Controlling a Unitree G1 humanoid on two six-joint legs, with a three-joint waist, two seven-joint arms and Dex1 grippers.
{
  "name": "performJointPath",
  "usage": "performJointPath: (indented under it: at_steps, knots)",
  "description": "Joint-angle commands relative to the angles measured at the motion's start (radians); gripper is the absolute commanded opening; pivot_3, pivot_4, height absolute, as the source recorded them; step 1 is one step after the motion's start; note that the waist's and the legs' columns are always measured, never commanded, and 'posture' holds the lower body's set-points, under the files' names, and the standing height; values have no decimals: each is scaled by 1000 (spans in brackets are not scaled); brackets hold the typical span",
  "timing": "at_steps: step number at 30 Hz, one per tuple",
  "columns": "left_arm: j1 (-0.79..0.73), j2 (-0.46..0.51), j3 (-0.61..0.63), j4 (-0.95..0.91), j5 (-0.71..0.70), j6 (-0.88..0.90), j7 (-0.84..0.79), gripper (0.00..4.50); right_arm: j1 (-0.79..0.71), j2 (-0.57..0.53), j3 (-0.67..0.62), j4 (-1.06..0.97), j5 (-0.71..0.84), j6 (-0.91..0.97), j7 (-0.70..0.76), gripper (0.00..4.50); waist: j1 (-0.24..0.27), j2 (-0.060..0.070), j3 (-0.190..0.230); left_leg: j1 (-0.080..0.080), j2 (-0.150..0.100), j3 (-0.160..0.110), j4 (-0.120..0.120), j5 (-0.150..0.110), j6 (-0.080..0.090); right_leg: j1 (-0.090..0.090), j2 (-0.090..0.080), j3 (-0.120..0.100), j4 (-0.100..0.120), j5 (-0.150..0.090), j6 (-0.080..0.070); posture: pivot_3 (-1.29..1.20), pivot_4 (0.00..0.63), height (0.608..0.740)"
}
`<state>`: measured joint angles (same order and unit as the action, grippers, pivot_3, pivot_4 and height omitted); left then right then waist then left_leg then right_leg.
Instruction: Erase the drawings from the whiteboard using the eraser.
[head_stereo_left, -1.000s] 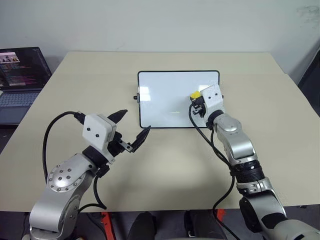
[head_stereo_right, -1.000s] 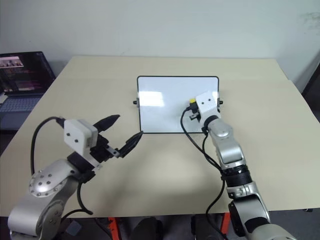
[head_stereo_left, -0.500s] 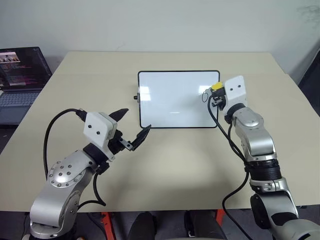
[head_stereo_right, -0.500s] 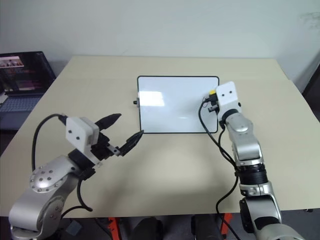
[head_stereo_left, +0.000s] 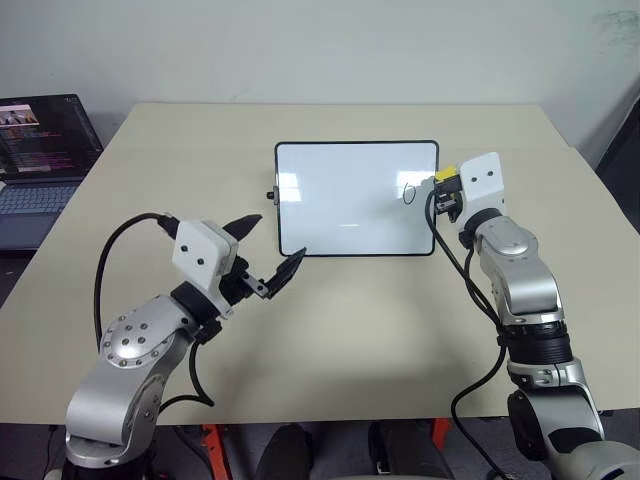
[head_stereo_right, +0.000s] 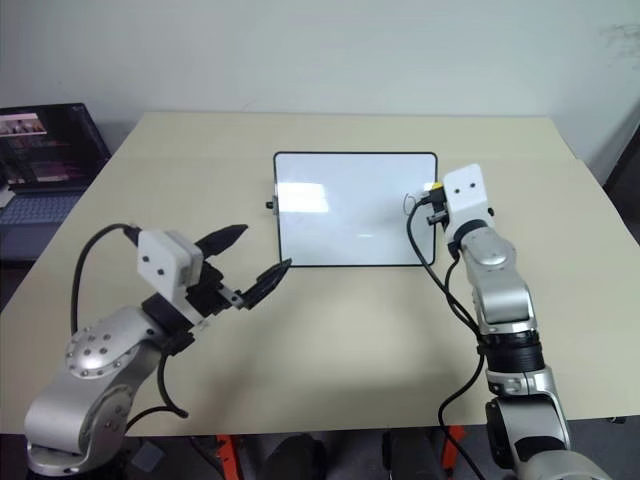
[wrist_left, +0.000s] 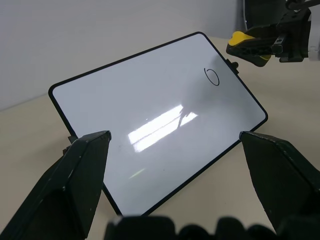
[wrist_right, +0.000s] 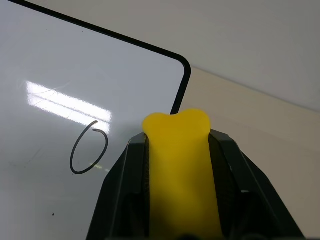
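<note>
The whiteboard (head_stereo_left: 340, 200) stands upright in the middle of the table. One drawing, a thin black "0" (head_stereo_left: 408, 191), stands near its right edge; the rest of the surface is white with glare. My right gripper (head_stereo_left: 446, 186) is shut on the yellow eraser (head_stereo_left: 445, 175), which hangs at the board's right edge, just right of the "0" (wrist_right: 89, 154). The eraser (wrist_right: 181, 165) sits squeezed between the two black fingers. My left gripper (head_stereo_left: 268, 250) hovers open over the table near the board's lower left corner, nothing between its fingers.
An open laptop (head_stereo_left: 42, 150) sits on a surface beyond the table's left edge. The tan table (head_stereo_left: 330, 330) has bare room in front of the board and on both sides. A light wall runs behind it.
My right gripper carried the eraser rightward across the board to its right edge, uncovering the "0". The left gripper stayed where it was.
</note>
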<state>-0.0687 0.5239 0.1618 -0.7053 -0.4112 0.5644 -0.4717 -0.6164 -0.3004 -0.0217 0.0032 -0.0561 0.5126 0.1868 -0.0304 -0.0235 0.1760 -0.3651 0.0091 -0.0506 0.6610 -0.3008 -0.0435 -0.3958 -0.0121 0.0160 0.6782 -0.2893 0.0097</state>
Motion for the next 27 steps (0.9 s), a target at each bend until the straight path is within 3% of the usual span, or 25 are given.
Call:
performJointPath:
  at_steps: [1, 27]
  knots:
    - [-8, 10, 4, -22, -4, -14, 1, 4500, -23, -3, -18, -42, 7, -9, -8, 1280, 0, 0, 0, 0, 0, 0, 0, 0, 0, 0, 0, 0, 0, 0, 0, 0, 150, 740]
    - [-41, 13, -10, -6, 2, -14, -1, 4500, -113, 54, 7, 57, 4, -56, -23, 1280, 0, 0, 0, 0, 0, 0, 0, 0, 0, 0, 0, 0, 0, 0, 0, 0, 150, 740]
